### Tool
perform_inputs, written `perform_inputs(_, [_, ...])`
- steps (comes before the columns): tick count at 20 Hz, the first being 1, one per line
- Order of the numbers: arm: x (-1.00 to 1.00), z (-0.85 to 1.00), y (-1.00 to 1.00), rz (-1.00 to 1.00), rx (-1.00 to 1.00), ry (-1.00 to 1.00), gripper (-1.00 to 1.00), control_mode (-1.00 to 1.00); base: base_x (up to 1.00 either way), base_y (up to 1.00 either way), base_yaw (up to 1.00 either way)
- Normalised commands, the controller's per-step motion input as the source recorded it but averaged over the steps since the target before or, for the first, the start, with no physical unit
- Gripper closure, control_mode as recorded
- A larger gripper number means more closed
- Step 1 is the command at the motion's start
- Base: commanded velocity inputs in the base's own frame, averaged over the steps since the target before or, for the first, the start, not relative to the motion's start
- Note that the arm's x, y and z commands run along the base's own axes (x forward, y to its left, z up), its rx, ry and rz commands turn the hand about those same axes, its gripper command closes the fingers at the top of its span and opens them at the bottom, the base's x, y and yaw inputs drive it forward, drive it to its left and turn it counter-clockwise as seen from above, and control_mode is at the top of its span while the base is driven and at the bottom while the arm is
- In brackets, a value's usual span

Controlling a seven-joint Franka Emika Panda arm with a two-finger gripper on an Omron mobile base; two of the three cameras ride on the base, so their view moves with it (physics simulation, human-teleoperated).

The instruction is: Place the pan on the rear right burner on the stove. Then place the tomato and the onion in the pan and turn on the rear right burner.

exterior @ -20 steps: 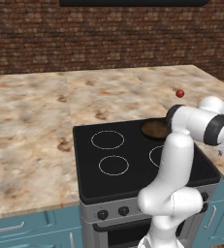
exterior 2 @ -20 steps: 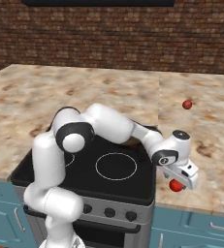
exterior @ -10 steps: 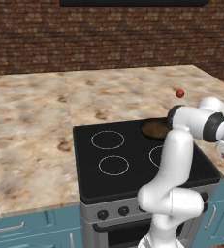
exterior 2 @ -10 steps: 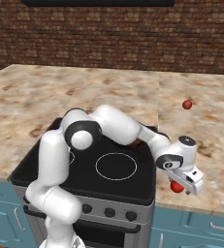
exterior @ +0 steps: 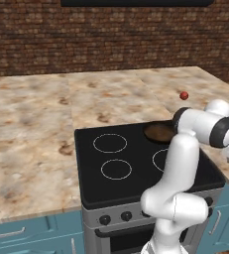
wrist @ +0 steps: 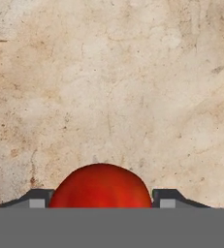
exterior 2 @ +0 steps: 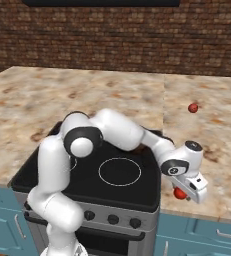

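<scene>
Hand view: gripper (wrist: 102, 203) fingers flank the tomato (wrist: 101, 186) on the counter (wrist: 108, 87); contact unclear. Left base view adds pan (exterior: 159, 132) on stove (exterior: 136, 168).

- Bright orange-red tomato (wrist: 100, 186), glossy, set against a beige-and-tan mottled stone counter (wrist: 113, 87).
- Darker maroon onion (exterior 2: 192, 107) on the same veined marble.
- Glossy black stove (exterior: 136, 168) marked with thin white rings; grey steel front, black knobs.
- Dark brown pan (exterior: 159, 131).
- Red-brown brick wall (exterior: 86, 39); teal cabinets (exterior: 31, 233).
</scene>
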Motion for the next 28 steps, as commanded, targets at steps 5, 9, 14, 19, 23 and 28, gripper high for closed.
perform_inputs(5, [-0.12,0.01,0.32,-0.09,0.0,0.01,1.0,-1.0,0.0,0.0,0.0])
perform_inputs(9, [-0.06,0.69,0.36,-0.03,-0.12,-0.14,1.0,-1.0,0.0,0.0,0.0])
perform_inputs(14, [0.0,0.92,0.27,0.0,-0.22,-0.16,1.0,-1.0,0.0,0.0,0.0])
perform_inputs(19, [0.05,0.56,0.18,0.02,-0.15,-0.08,1.0,-1.0,0.0,0.0,0.0])
perform_inputs(23, [0.17,0.36,0.18,0.11,-0.05,-0.09,1.0,-1.0,0.0,0.0,0.0])
perform_inputs(28, [0.26,0.43,0.17,0.12,0.0,-0.1,1.0,-1.0,0.0,0.0,0.0])
